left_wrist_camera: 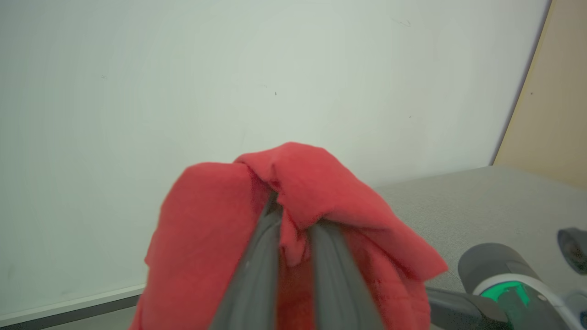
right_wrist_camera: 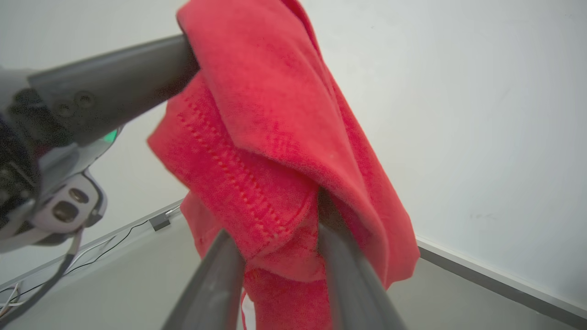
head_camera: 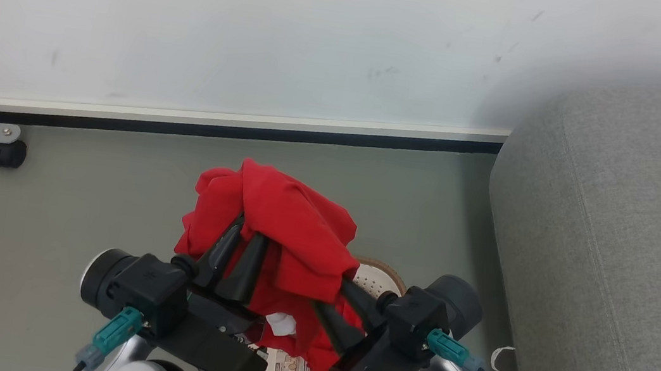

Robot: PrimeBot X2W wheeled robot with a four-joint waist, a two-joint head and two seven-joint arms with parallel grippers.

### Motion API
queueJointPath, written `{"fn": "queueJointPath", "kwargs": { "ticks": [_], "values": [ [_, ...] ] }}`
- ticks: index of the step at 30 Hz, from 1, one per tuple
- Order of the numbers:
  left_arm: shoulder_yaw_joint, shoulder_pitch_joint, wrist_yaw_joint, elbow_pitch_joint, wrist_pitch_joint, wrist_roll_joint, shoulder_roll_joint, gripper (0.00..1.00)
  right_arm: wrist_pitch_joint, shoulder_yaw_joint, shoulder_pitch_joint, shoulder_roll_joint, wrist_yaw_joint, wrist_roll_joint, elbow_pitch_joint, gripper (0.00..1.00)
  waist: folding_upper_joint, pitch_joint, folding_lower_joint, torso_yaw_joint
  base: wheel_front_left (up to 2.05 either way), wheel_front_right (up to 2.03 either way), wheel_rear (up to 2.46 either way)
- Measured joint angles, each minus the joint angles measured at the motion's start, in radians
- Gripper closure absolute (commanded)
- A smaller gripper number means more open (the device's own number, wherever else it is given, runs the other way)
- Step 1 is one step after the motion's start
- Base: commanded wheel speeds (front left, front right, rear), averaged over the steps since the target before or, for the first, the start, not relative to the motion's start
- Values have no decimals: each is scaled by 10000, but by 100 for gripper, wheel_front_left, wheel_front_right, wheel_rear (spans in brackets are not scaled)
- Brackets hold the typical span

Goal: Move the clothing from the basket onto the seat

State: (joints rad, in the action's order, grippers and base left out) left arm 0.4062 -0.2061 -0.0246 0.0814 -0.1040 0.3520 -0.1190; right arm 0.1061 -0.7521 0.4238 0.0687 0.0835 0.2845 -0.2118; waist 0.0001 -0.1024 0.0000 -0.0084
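The bright red clothing (head_camera: pixel 288 218) hangs bunched in the air, draped over both grippers above the basket (head_camera: pixel 386 274). Of the basket, only part of the brown rim and the cream perforated wall shows behind the cloth. In the left wrist view, my left gripper (head_camera: pixel 241 244) (left_wrist_camera: pixel 293 220) has its fingers close together, shut on a fold of the clothing (left_wrist_camera: pixel 206 229). My right gripper (head_camera: pixel 335 304) (right_wrist_camera: pixel 275 224) pinches a stitched fold of the clothing (right_wrist_camera: pixel 275 114) between its fingers. The grey seat (head_camera: pixel 616 248) (left_wrist_camera: pixel 481 201) rises at the right.
A white wall with a dark baseboard (head_camera: pixel 217 126) runs across behind the grey floor. A black caster (head_camera: pixel 7 154) on a grey leg stands at the far left. Cables (right_wrist_camera: pixel 91 247) lie along the baseboard.
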Motion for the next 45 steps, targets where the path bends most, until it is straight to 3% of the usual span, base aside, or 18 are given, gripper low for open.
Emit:
{"fn": "queueJointPath", "kwargs": {
  "ticks": [10, 12, 13, 14, 25, 34, 45],
  "values": [
    [67, -5, 82, -6, 58, -15, -44, 99, 362, -362, 277, -4, -44, 546, -276, 100, 0, 24, 0, 32, 0, 0, 0],
    [98, -5, 84, -6, 58, -15, -52, 65, 462, -374, 346, -4, -44, 616, -299, 100, 0, 35, 0, 27, 0, 0, 0],
    [107, -5, 84, -6, 59, -15, -50, 26, 514, -372, 391, -4, -44, 665, -316, 100, 0, 40, 0, 24, 0, 0, 0],
    [121, -5, 84, -4, 58, -17, -50, 0, 566, -364, 416, -4, -50, 709, -332, 100, 0, 44, 0, 20, 0, 0, 0],
    [265, -5, 86, 199, 58, -117, -84, 0, 959, 127, 727, -2, -280, 865, -802, 100, 0, 70, 0, -18, 0, 0, 0],
    [849, 107, 339, 245, 174, -581, -393, 0, 1122, 665, 840, 115, -462, 951, -1043, 100, 0, 32, 0, -110, 0, 0, 0],
    [1256, 517, 520, 268, 430, -744, -736, 0, 1239, 1055, 1011, 330, -660, 951, -1137, 100, 0, -194, 0, -695, 0, 0, 0]
  ]
}}
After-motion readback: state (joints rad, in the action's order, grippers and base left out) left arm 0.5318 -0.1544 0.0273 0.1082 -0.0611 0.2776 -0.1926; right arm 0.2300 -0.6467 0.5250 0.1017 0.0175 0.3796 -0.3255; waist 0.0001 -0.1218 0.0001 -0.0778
